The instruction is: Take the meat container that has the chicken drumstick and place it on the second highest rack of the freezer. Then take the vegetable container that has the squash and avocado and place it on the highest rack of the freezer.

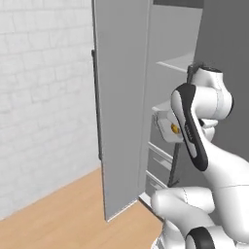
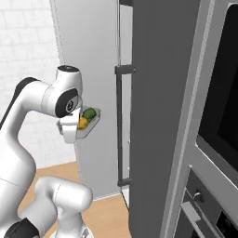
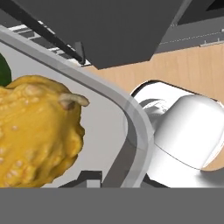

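My gripper (image 3: 109, 178) is shut on the rim of the vegetable container (image 3: 133, 114), a pale tray. It carries the knobbly yellow squash (image 3: 39, 131) and the green avocado (image 3: 3, 70). The tray (image 2: 89, 124) hangs level beside my wrist, in front of the open freezer (image 1: 121, 97). From the left, the tray (image 1: 165, 127) sits just below the second highest rack (image 1: 161, 105). The highest rack (image 1: 177, 63) is above it. My forearm covers much of the shelves. The chicken drumstick is hidden.
The freezer's open door with its dark bar handle (image 1: 96, 107) stands left of the tray. Grey drawers (image 1: 158, 160) lie under the shelves. A dark grey door with a handle (image 2: 120, 125) and an oven (image 2: 218, 93) are on the right. White brick wall (image 1: 44, 97) at left, wood floor below.
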